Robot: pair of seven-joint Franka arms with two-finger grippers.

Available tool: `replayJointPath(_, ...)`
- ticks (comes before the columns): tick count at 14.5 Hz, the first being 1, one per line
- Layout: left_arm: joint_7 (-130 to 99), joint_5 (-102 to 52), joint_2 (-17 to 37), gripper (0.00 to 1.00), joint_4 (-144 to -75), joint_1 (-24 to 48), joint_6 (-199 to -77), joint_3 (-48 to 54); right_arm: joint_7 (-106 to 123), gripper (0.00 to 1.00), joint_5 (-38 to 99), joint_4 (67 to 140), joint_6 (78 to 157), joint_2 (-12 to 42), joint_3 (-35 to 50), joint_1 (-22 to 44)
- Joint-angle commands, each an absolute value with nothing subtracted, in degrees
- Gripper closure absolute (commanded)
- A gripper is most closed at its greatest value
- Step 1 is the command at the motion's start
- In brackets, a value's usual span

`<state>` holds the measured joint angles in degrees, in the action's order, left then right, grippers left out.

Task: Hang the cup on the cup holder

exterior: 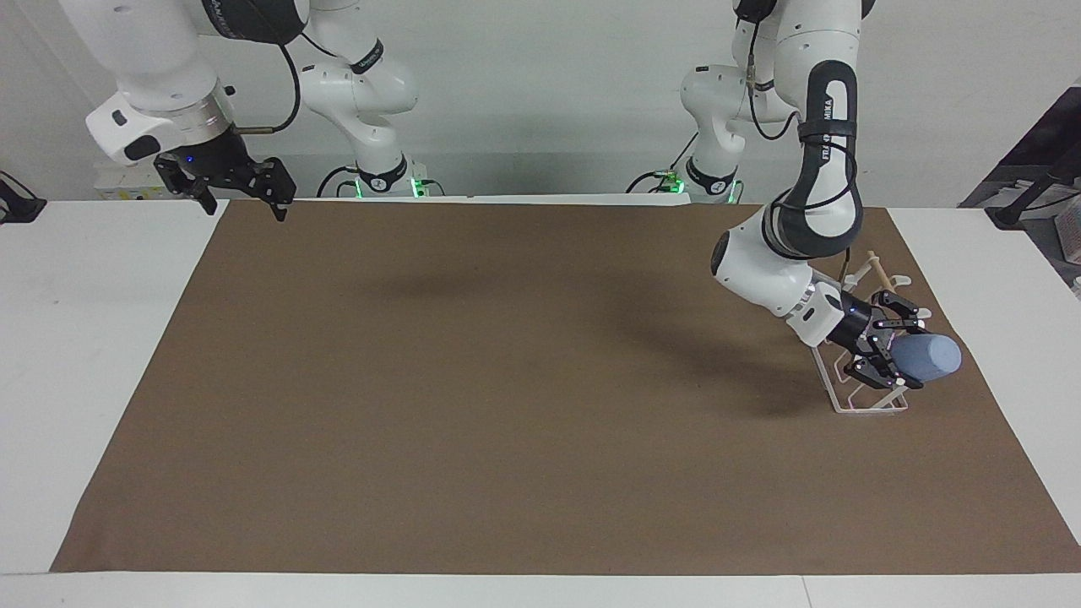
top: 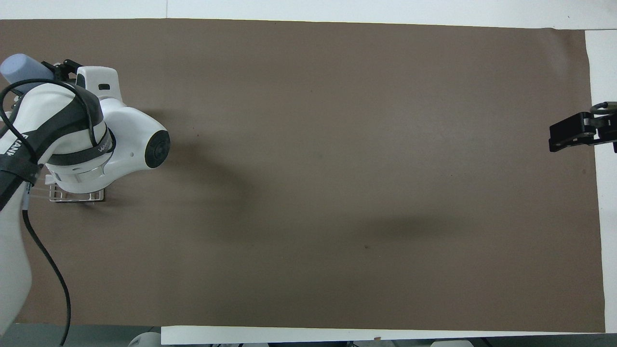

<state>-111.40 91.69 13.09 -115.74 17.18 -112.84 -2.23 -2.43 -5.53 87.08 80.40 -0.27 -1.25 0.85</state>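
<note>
Facing view: left gripper [exterior: 893, 355] clenched on the cup [exterior: 929, 358], over the holder [exterior: 853, 400]. Right gripper [exterior: 239, 198] waits, jaws spread, empty.

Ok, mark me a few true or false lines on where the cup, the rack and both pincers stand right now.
1. The left pincer grips the small light blue plastic cup. True.
2. The cup stands upright on the brown mat. False: it is held on its side over the white wire cup rack.
3. The right pincer holds a second cup. False: it is empty and open.
4. The rack sits toward the left arm's end of the table. True.
</note>
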Motion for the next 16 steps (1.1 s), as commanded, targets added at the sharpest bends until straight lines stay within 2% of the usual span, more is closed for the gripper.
replayJointPath(1, -113.38, 92.73, 12.22, 0.63, -117.94, 16.44, -112.5, -1.76, -1.67, 0.0, -4.92, 88.15, 80.16, -1.23, -1.05, 0.35)
replayJointPath(14, -118.83, 92.72, 11.07, 0.63, -121.64, 15.64, -113.55, -1.58, -1.67, 0.0, -4.92, 88.15, 80.16, -1.23, -1.05, 0.35)
replayJointPath(16, -118.83, 92.64, 11.07, 0.61, -121.64, 15.64, -113.82, -1.58, -1.67, 0.0, -4.92, 88.15, 80.16, -1.23, -1.05, 0.35)
